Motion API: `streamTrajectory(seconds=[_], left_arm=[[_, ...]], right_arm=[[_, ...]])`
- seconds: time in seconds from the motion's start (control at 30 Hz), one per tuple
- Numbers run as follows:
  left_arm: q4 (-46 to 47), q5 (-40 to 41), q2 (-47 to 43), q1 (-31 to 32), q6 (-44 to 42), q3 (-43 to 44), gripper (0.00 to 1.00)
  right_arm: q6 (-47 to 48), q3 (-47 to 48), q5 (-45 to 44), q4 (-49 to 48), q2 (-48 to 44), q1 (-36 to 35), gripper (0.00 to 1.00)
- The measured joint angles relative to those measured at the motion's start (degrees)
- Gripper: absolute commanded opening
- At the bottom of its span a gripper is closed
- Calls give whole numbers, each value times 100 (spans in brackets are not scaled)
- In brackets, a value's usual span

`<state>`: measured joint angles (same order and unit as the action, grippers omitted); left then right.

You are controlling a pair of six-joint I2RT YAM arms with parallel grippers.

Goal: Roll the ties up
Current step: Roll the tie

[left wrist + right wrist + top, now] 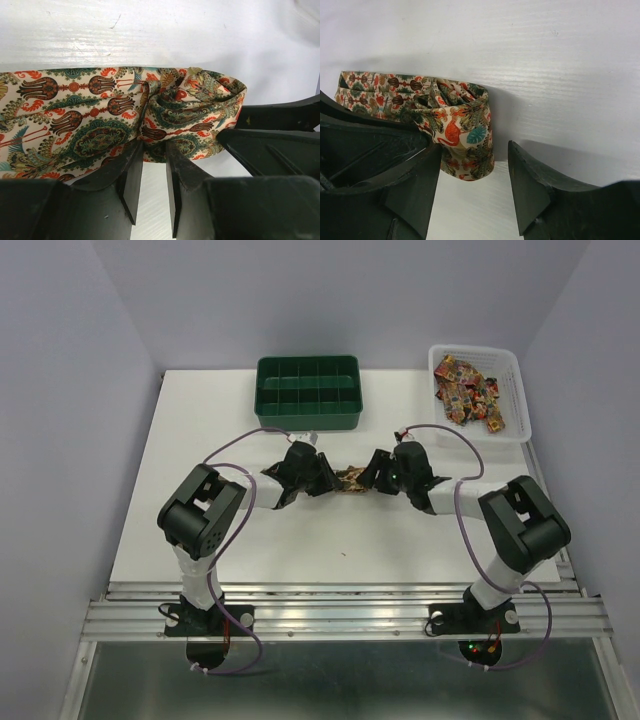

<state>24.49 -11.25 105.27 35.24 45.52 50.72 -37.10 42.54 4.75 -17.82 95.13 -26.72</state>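
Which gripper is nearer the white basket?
Right. The right gripper is at the tie, lower-left of the white basket; the left gripper is beyond the tie, farther off.

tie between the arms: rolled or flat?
Partly rolled. One end of the tie is curled into a loose coil; the rest lies flat on the table.

tie (pixel 100 120) runs off the left edge — far end unseen

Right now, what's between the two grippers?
Only the tie, one end rolled, lies between the left gripper and the right gripper. The top view shows it; the right wrist view shows the roll inside its open fingers.
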Motion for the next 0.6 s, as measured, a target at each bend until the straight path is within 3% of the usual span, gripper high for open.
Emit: streamTrajectory(seconds=[0.17, 0.37, 0.6], left_arm=[[-2, 15, 0, 7, -4, 2, 36], [-57, 20, 0, 13, -11, 31, 35], [-61, 33, -2, 42, -48, 31, 36]], right_arm=[[-107, 0, 201, -289, 153, 2, 55], [-208, 0, 339, -485, 463, 4, 36], [-282, 13, 356, -448, 472, 13, 21]])
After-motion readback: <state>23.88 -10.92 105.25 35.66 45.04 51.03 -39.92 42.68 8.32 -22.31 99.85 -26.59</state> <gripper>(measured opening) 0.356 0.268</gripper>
